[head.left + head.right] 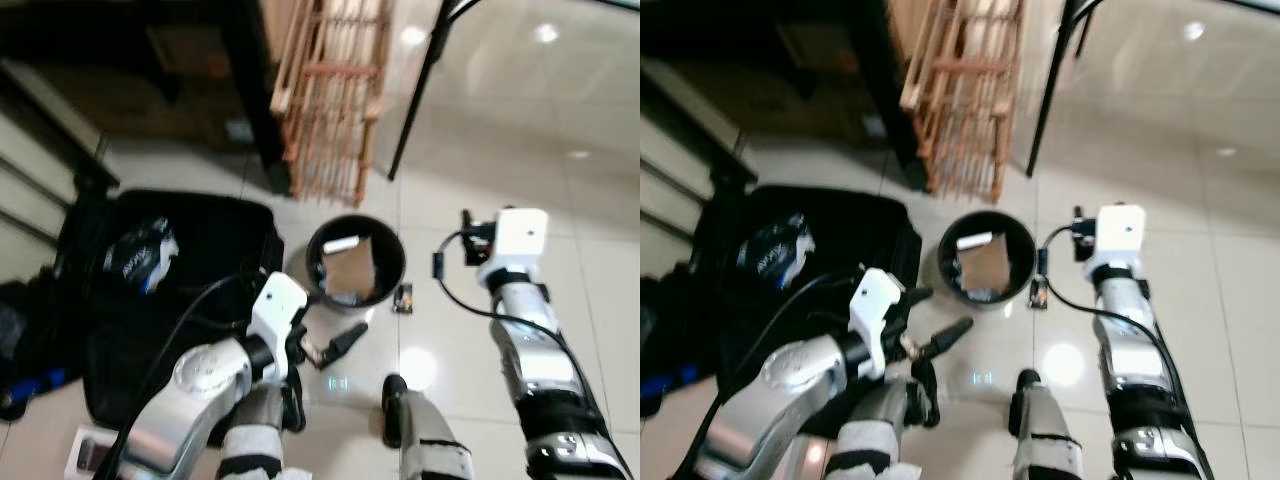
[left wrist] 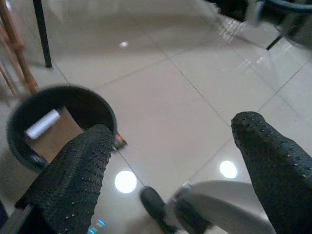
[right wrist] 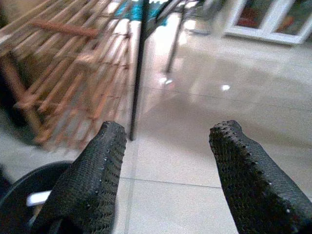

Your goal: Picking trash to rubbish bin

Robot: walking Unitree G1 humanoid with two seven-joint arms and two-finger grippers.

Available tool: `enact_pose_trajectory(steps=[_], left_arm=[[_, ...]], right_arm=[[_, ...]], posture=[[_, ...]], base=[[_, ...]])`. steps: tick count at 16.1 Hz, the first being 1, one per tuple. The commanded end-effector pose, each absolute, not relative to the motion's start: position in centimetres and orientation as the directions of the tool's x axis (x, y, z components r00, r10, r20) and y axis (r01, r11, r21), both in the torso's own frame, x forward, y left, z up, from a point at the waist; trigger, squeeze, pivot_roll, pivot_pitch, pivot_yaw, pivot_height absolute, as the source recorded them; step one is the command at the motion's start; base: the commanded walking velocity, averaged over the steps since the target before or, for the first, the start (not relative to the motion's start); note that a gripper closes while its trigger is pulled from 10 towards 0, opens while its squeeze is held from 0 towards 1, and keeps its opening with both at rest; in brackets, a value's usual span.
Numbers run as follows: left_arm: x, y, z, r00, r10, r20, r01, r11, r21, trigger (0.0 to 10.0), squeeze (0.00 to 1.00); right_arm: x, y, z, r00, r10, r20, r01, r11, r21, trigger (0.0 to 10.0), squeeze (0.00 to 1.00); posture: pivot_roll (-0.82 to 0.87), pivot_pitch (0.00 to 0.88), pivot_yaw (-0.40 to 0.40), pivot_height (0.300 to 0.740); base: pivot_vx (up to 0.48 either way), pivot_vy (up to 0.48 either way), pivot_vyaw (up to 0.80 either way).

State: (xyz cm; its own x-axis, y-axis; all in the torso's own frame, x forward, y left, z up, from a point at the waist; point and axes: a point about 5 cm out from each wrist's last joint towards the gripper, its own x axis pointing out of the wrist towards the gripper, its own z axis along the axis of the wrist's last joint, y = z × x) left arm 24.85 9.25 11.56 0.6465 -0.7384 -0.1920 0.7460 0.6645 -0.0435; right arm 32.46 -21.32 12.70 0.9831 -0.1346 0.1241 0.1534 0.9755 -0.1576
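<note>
- Hovering low over the tiled floor point(image 1: 470, 150), left end effector point(image 1: 935, 320) beside the rubbish bin point(image 1: 390, 262), black fingers point(image 2: 73, 180) spread apart, nothing between them.
- Raised on the other side of the bin, right end effector point(image 3: 165, 175) with fingers likewise parted and empty.
- Sitting between the two arms, black round rubbish bin holding a brown cardboard piece point(image 1: 350, 268) and a small white roll point(image 1: 340, 244).
- Lying on the floor just beside the bin's right rim, small dark piece of trash point(image 1: 403, 297) with orange marks.
- Spread open to the robot's left, black suitcase point(image 1: 215, 235) with a blue-and-white bag point(image 1: 140, 255) inside.
- Standing beyond the bin, wooden rack point(image 1: 335, 100) next to a black metal leg point(image 1: 418, 95).
</note>
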Motion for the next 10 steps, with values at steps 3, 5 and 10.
enact_pose_trajectory(steps=[3, 5, 10], left_arm=[[27.6, 10.9, 11.5, 0.8, -0.587, -0.128, 0.597, 0.799, 0.069, 10.0, 0.0], [28.9, 11.3, 13.0, 0.851, -0.524, -0.022, 0.52, 0.838, 0.163, 10.0, 0.0], [30.0, 11.4, 13.5, 0.911, -0.405, 0.076, 0.378, 0.895, 0.236, 10.0, 0.0]], right_arm=[[30.0, -21.1, 12.9, 0.97, -0.216, 0.113, 0.234, 0.955, -0.182, 10.0, 0.0], [28.7, -20.2, 12.9, 0.975, -0.2, 0.1, 0.216, 0.955, -0.203, 10.0, 0.0], [26.8, -18.1, 13.4, 0.98, -0.174, 0.096, 0.191, 0.958, -0.216, 10.0, 0.0]], posture=[[-0.02, 0.146, 0.094, 0.74], [-0.04, 0.121, 0.101, 0.74], [-0.05, 0.067, 0.08, 0.74]], base=[[0.0, 0.0, 0.0], [0.0, 0.0, 0.0], [0.0, 0.0, 0.0]])
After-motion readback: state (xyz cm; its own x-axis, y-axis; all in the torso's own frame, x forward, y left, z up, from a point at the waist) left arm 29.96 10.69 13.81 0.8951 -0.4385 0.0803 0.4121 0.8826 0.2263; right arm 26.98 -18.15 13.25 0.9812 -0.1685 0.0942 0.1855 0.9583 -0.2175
